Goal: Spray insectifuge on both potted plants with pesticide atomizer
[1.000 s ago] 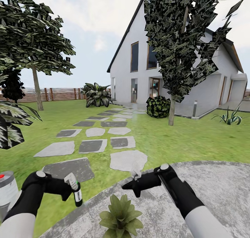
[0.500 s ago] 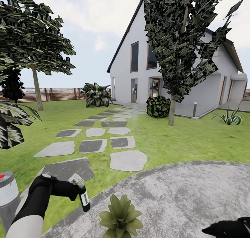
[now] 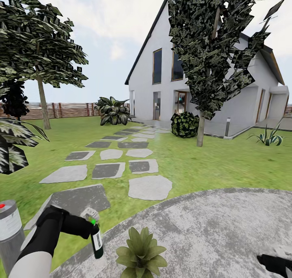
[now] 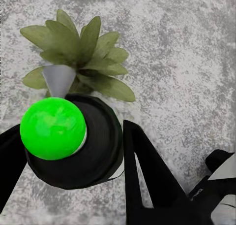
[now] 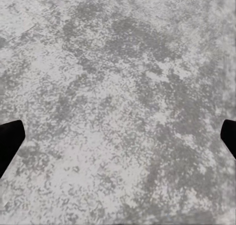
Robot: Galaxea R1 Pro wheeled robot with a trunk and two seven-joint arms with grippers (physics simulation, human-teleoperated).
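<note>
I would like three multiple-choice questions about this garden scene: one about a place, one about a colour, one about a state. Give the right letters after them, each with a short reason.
1. The potted plant stands on:
A. the lawn
B. the round grey stone patio
C. a stepping stone

2. In the left wrist view, the top of the pesticide atomizer looks:
A. bright green
B. blue
C. yellow

3. The left gripper is:
A. open and empty
B. shut on the pesticide atomizer
C. shut on a leaf

Answers:
1 B: grey speckled stone surrounds the leaves.
2 A: a bright green ball caps the dark bottle.
3 B: the black fingers press the bottle on both sides.
</note>
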